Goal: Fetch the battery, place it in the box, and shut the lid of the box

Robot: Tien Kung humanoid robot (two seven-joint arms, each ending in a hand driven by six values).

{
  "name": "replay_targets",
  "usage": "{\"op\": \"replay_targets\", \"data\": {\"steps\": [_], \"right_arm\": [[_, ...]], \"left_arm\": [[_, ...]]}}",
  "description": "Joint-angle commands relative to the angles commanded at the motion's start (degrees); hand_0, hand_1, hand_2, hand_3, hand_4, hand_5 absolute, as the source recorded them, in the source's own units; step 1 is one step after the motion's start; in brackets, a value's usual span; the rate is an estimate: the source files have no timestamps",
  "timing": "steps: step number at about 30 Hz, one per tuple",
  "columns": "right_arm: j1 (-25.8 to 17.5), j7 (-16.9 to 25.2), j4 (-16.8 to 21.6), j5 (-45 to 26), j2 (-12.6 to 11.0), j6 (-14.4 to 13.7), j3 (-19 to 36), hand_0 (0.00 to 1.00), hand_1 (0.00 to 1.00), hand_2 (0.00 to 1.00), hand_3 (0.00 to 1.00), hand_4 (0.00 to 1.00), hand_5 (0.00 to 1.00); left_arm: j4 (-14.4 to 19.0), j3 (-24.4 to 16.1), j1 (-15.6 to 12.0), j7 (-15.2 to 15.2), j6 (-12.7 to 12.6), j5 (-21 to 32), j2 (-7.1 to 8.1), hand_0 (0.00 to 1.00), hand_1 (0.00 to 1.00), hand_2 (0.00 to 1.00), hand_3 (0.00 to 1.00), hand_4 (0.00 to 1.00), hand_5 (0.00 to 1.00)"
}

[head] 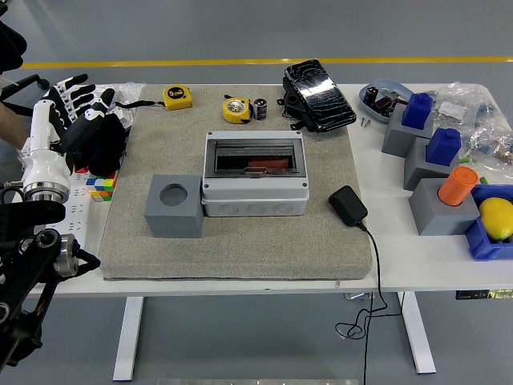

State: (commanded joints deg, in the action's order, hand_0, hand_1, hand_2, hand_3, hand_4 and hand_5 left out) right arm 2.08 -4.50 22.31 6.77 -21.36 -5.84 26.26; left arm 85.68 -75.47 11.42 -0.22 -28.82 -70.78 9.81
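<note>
Fetching has not begun, by my judgement: the battery point(260, 109) stands at the far side of the grey mat point(240, 249), just beside a yellow tape measure point(236, 109), and the box point(255, 178) sits mid-mat, its lid seemingly shut over a red shape inside. Only the left hand point(76, 100) shows, over the bench's point(417, 265) left edge, fingers point(72, 80) spread and empty. Next the hand stays where it is; a grey block point(174, 206) touches the box's left side, and the far mat is cluttered.

battery point(260, 109) behind box point(255, 184) — apart
</note>
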Motion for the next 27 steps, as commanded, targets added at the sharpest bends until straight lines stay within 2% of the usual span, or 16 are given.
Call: {"op": "replay_targets", "data": {"steps": [27], "right_arm": [[0.4,0.0,0.0,0.1,0.0,0.0,0.2,0.631,0.646,0.664,0.573,0.987,0.547]], "left_arm": [[0.5,-0.2,0.1,0.5,0.4,-0.2,-0.11,0.735,0.735,0.715,0.705,0.888,0.334]]}}
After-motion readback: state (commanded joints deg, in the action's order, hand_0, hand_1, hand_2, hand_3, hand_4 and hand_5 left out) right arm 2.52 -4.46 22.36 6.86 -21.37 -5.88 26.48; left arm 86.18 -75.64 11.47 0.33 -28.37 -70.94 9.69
